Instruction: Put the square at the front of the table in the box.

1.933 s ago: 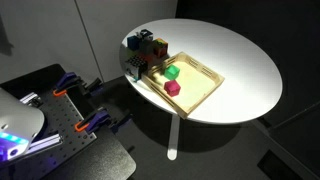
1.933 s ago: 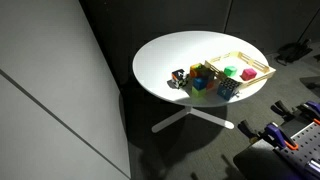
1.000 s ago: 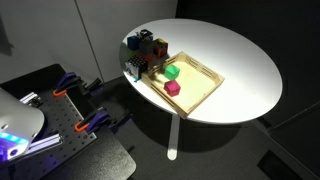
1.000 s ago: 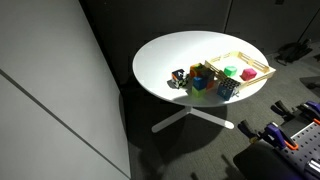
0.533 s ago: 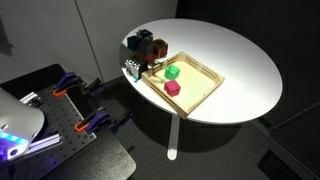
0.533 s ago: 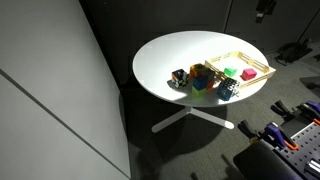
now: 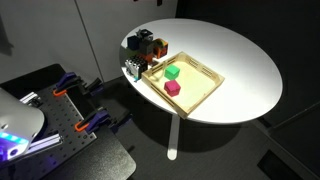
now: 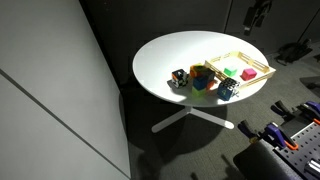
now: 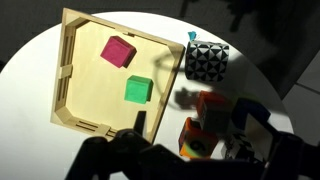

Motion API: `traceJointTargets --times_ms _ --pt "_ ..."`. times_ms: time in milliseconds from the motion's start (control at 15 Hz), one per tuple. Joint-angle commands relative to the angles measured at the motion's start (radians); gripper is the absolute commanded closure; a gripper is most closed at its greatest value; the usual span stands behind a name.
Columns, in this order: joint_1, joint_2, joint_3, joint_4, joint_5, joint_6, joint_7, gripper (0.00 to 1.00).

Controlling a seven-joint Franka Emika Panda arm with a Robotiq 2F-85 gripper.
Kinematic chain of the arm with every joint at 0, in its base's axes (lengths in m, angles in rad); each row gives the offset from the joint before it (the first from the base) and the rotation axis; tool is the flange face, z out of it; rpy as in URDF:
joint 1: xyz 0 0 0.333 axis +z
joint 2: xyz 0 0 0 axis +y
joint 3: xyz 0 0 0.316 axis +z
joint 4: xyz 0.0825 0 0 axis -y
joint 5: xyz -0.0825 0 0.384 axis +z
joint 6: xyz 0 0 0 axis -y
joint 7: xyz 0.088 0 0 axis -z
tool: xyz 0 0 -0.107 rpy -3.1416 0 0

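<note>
The square is a black-and-white patterned cube with a teal edge. It stands on the white table just outside a corner of the box; it also shows in both exterior views. The box is a shallow tray of light wood. It holds a green cube and a pink cube. My gripper is open and empty, high above the cube cluster. It shows at the top edge in an exterior view.
A cluster of cubes lies beside the box: an orange-red one, an orange-yellow one with a dark mark and dark ones, also seen in both exterior views. The round table's edge is close by.
My arm has come down into view at the top of an exterior view. The cubes and the box have not moved.
</note>
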Motion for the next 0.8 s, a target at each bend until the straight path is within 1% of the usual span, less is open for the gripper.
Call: traceJointTargets --times_ms 0,267,533,733 --pt "-0.003 0.000 0.003 0.001 0.001 -0.002 0.000 0.00" --pt "-0.002 0.010 0.003 0.001 0.002 -0.005 0.000 0.00" --pt "0.007 0.082 0.008 -0.012 0.036 0.021 -0.018 0.00" --pt "0.013 0.141 0.018 -0.024 0.056 0.072 -0.028 0.00"
